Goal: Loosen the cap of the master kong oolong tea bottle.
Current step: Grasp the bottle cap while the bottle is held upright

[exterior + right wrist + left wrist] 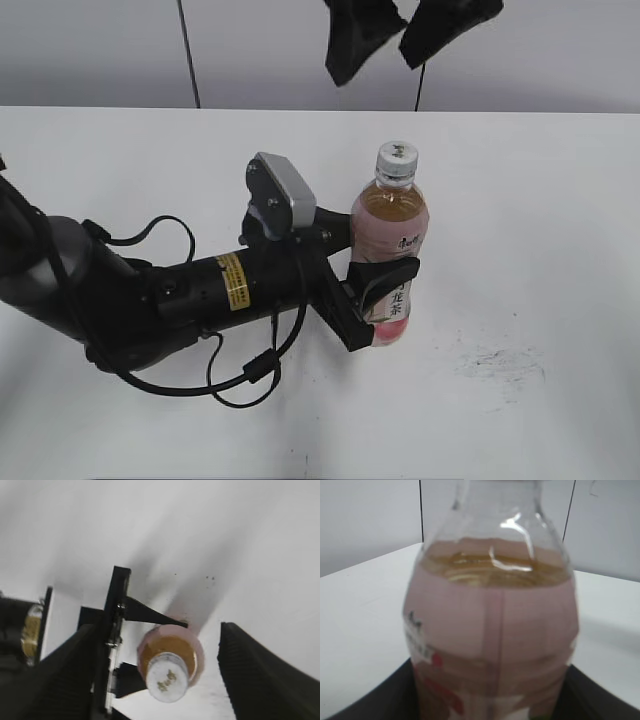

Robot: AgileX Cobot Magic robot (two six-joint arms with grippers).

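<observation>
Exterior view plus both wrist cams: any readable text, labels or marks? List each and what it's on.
Bottle label: black Chinese characters; only "龙茶" near the bottom reads with fair confidence, the rest are too small.
Cap: a dark mark on top, blurred, unreadable.
Yellow sticker on the left arm: print too small to read.
Left wrist view: label print blurred, unreadable.

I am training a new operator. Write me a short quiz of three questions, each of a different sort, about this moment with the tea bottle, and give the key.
1. True or false: the left end effector grips the master kong oolong tea bottle around its labelled body.
2. Where is the right end effector? A) closed on the cap B) open above the cap C) resting on the table
3. Fill in: the cap is ____ in colour.

Key: 1 true. 2 B: in the right wrist view the cap sits between its spread fingers, untouched. 3 white.
</observation>
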